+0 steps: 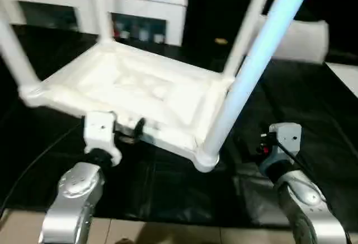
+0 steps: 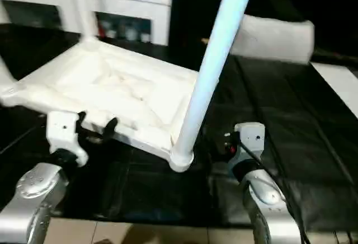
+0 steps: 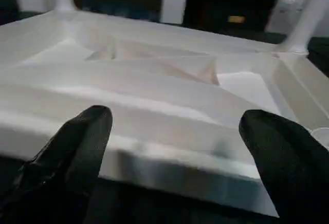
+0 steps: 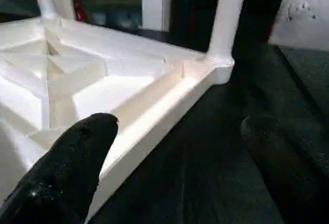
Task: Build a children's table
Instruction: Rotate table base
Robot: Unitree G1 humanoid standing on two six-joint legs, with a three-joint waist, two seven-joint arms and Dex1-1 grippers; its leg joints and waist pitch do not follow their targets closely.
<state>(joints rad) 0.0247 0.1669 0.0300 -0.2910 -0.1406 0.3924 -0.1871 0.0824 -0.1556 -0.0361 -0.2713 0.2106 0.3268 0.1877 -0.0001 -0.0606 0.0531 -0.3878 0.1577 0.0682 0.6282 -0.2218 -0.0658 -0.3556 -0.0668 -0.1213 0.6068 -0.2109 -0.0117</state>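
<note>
Children's table point(image 1: 134, 95) lies upside down on the black-covered table point(image 1: 313, 160), ribbed underside up; four legs point(image 1: 254, 70) seated in the corner sockets and rising up and out of view; the assembly sits ahead of the robot, slightly left of centre, its near right corner point(image 1: 205, 160) closest to the right arm. Left gripper point(image 3: 175, 147) sits at the near rim of the tabletop point(image 3: 169, 162), jaws spread wide with the rim between the two fingers point(image 3: 77, 147) but not pinched; right gripper point(image 4: 175, 152) just right of the right rim, jaws likewise spread, holding nothing. Handling, as judged: hollow moulded plastic, so probably light and fairly stiff; smooth surface likely slippery under the pads; legs are long levers and may work loose if pulled sideways. Best hold looks like the raised rim, or a leg low near its socket. Tabletop is rectangular, its long axis running roughly left to right; each leg's long axis runs roughly upright, tips up; whether all legs are fully seated is hard to tell in this blurred view.
</note>
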